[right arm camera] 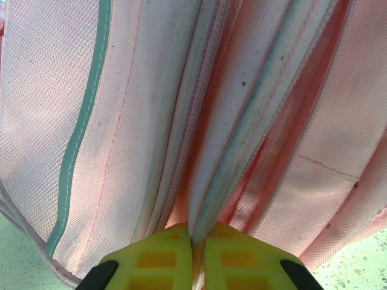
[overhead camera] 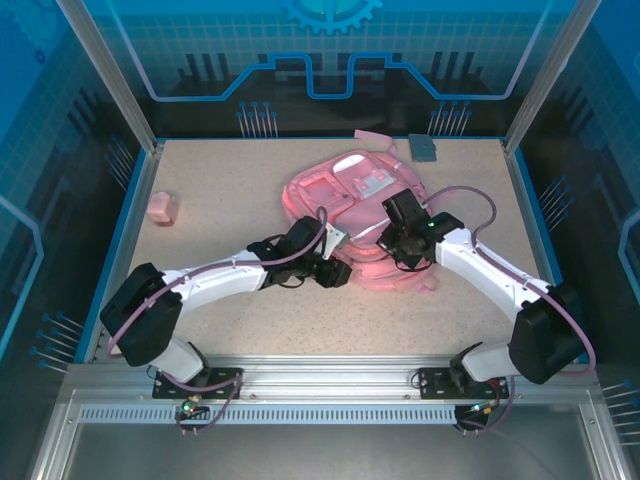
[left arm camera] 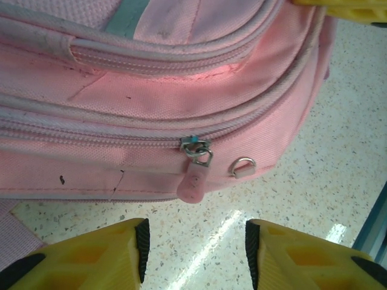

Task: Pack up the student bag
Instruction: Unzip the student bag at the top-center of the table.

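Pink student bag: the right claw is clamped on its pale zip trim; the left claw gapes apart beside its zip pull, touching nothing.

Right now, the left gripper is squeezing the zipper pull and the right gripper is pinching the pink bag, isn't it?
Not quite: the left gripper is open, stopping short of the zipper pull on the student bag, as the left wrist view shows. The right gripper does pinch the bag.
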Robot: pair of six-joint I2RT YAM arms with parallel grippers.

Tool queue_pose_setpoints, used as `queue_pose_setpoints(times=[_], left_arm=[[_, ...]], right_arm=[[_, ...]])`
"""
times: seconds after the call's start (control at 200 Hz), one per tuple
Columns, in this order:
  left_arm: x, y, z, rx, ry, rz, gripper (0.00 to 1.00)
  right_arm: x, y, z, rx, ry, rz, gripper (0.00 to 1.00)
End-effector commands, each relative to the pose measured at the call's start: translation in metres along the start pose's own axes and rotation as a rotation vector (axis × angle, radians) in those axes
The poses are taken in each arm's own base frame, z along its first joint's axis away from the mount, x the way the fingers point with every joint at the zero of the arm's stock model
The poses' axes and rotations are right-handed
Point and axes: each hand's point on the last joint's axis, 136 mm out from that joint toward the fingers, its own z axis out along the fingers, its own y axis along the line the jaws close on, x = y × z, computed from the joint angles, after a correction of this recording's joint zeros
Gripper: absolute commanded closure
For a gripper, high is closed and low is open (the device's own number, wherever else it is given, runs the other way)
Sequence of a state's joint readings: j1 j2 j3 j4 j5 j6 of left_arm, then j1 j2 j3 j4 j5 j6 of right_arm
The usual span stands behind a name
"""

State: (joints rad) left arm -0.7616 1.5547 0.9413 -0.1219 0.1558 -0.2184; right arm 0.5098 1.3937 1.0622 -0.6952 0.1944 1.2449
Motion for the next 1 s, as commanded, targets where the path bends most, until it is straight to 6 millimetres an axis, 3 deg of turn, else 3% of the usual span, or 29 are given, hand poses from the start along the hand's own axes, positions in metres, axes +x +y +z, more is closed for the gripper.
queue_pose_setpoints(times=[0.0,0.46,0.62,0.755,0.915,0.995], left_arm=[[-0.009,-0.005,0.009,0.032,-0.013,-0.010,0.56],[-0.017,-0.013,0.027,0.099,-0.032,-0.009,0.53],[-0.022,-0.001,0.033,0.033,-0.050,-0.010,0.63],[-0.025,0.007,0.032,-0.017,-0.067,-0.002,0.80],[-0.017,0.022,0.024,-0.102,-0.061,0.035,0.98],[-0.011,0.034,0.018,-0.141,-0.042,0.026,1.00]], right_arm=[[-0.005,0.013,-0.007,-0.036,-0.010,-0.014,0.91],[-0.006,0.014,-0.009,-0.043,-0.010,-0.012,0.91],[-0.006,0.012,-0.009,-0.038,-0.012,-0.012,0.91],[-0.007,0.011,-0.010,-0.035,-0.018,-0.012,0.92],[-0.012,0.005,-0.012,-0.013,-0.048,-0.016,0.92],[-0.015,0.001,-0.013,-0.003,-0.068,-0.018,0.93]])
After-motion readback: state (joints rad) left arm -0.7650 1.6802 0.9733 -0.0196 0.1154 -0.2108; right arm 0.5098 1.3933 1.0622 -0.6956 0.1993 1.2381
